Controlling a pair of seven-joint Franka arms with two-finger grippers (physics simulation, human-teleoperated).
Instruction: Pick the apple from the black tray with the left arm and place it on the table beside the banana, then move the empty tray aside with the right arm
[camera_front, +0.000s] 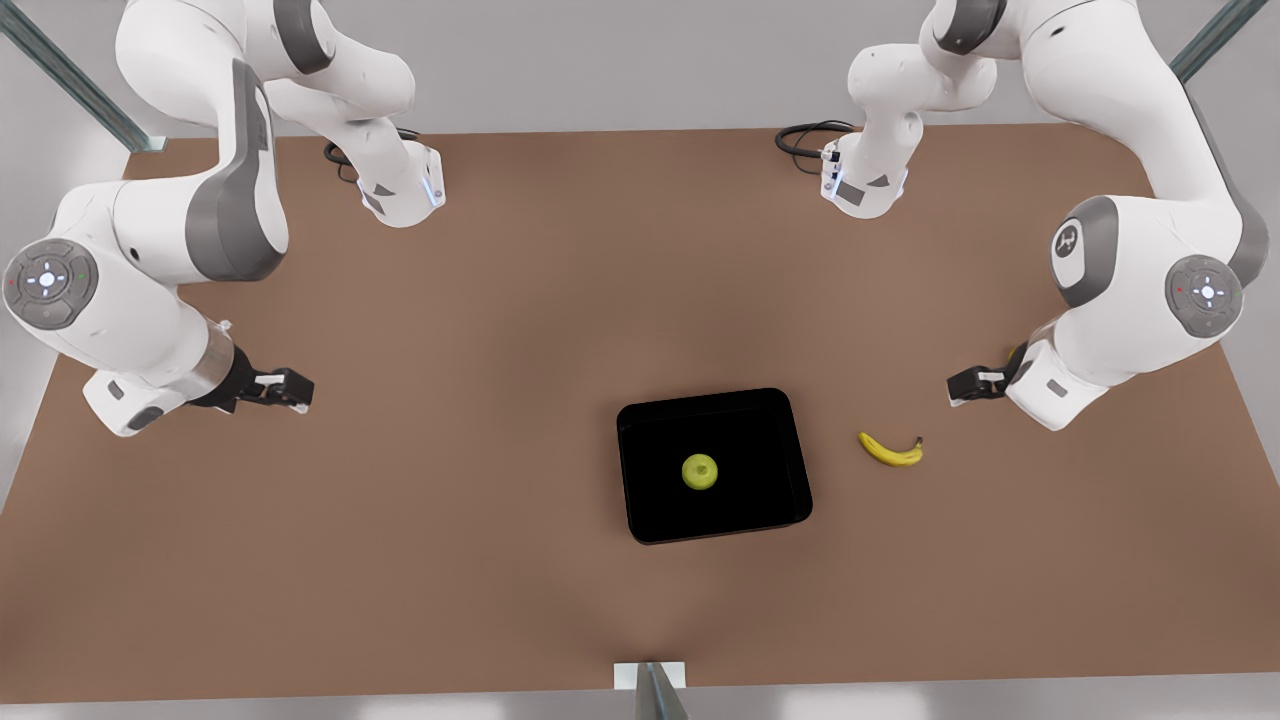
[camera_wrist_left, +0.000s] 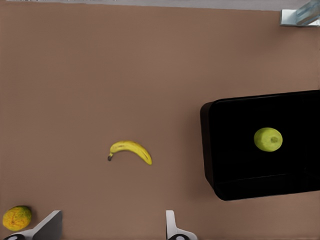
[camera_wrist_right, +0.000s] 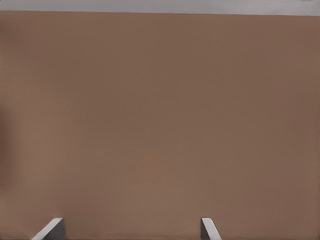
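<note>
Nothing of the task is done yet, as far as I can judge. The apple (camera_front: 700, 471) lies in the middle of the black tray (camera_front: 640, 500), and the tray stands on the counter (camera_front: 450, 560) near its middle.

The left wrist view has the banana (camera_wrist_left: 130, 151) close in front of its claw, and the tray w/ the apple further off to one side. So the left claw (camera_front: 962, 388) is the one at the front view's right. It hangs over the counter just beside the banana, well apart from the apple. Its fingers (camera_wrist_left: 171, 227) are spread apart, released, and hold nothing. An orange-yellow mottled fruit (camera_wrist_left: 16, 218) lies near this claw too, at the side opposite to the tray.

The right claw (camera_front: 296, 392) is at the front view's left, far from the tray. Under it there is bare counter. Its fingers (camera_wrist_right: 209, 229) are also released, w/ a wide gap, nothing between them. This arm waits.

What is left, in my judgement:
- left claw goes to the apple, takes it out, puts it down beside the banana
- then right claw goes to the empty tray and moves it aside

So approx. all steps remain, incl. the first reach.
</note>
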